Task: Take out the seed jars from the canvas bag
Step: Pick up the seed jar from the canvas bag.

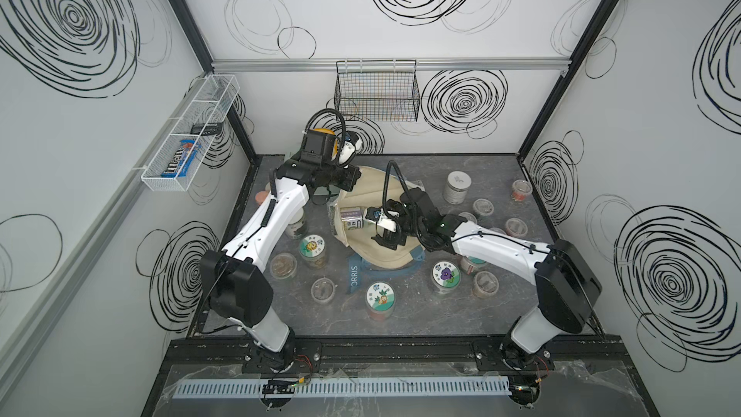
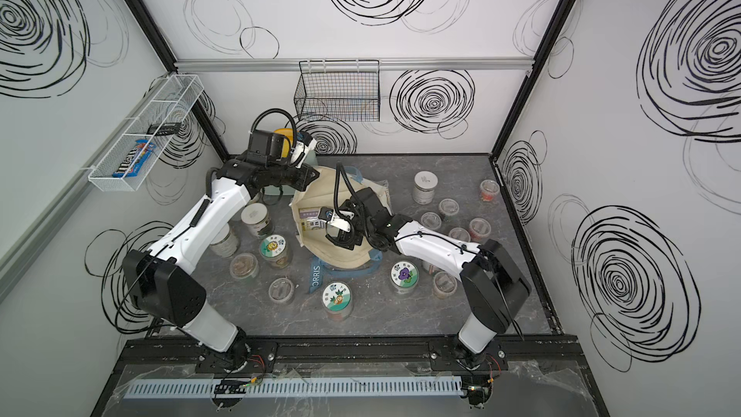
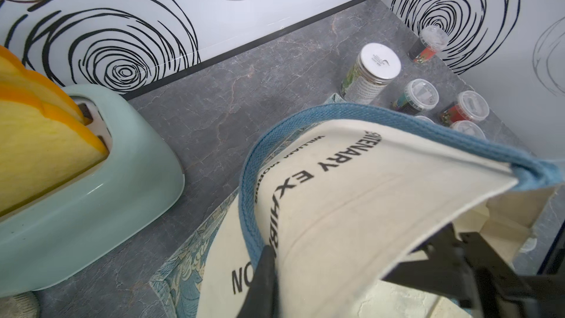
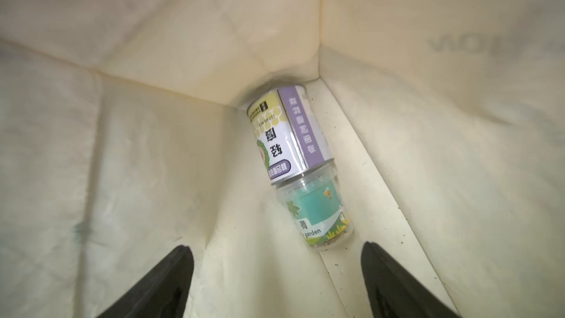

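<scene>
Where canvas bag (image 4: 153, 148) creases, seed jars (image 4: 315, 209) (2) — far end hidden.

Walls: white panels (image 1: 401, 42) scrawled with black swirls, all round me
Corners: black posts (image 1: 179, 10)
Floor: grey marbled slab (image 1: 441, 314) beneath me
Far wall: black wire basket (image 1: 377, 94) hung on a silver rail (image 1: 501, 64)
My left wall: white mesh shelf (image 1: 166, 183)
Light: soft, even

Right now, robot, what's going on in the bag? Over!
Left gripper shut on bag rim, holding it open. Right gripper open inside, short of two jars lying end to end in a corner. Nothing between them.
</scene>
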Tool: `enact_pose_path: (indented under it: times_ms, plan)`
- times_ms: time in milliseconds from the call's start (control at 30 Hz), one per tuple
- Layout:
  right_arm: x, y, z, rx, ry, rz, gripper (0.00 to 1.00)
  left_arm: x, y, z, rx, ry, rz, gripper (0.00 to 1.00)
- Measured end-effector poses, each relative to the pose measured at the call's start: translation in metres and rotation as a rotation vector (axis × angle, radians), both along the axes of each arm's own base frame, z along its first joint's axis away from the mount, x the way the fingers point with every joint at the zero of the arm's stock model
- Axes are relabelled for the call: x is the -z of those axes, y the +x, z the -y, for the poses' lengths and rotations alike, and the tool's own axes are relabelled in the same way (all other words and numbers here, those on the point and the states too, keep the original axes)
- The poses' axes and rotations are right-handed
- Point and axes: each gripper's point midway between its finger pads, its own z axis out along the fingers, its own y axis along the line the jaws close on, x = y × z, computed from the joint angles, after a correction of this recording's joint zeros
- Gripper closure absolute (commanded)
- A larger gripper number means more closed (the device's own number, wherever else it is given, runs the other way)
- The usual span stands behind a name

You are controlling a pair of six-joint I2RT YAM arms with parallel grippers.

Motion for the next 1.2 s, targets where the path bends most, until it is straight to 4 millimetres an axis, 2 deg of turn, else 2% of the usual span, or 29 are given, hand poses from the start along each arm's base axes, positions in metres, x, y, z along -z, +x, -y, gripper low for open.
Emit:
enact_pose_path:
  times_ms: [200, 367, 667, 800, 967, 1200]
  plan:
    - [0.032, 0.031, -0.007, 0.037, -0.152, 0.088, 0.13, 0.0, -0.003, 0.004, 0.022, -0.011, -0.006, 1.0]
    - [0.058, 0.05, -0.007, 0.065, -0.253, 0.134, 0.09, 0.0, -0.005, 0.007, 0.036, -0.017, -0.008, 1.0]
    - [0.074, 0.069, -0.009, 0.067, -0.328, 0.179, 0.05, -0.001, -0.008, 0.013, 0.053, -0.022, -0.009, 1.0]
    - [0.081, 0.075, -0.011, 0.068, -0.343, 0.18, 0.1, -0.001, -0.009, 0.015, 0.059, -0.025, -0.01, 1.0]
    - [0.087, 0.081, -0.016, 0.072, -0.349, 0.179, 0.24, -0.001, -0.008, 0.014, 0.055, -0.021, -0.009, 1.0]
    - [0.088, 0.083, -0.018, 0.083, -0.34, 0.171, 0.32, -0.001, -0.008, 0.013, 0.05, -0.017, -0.006, 1.0]
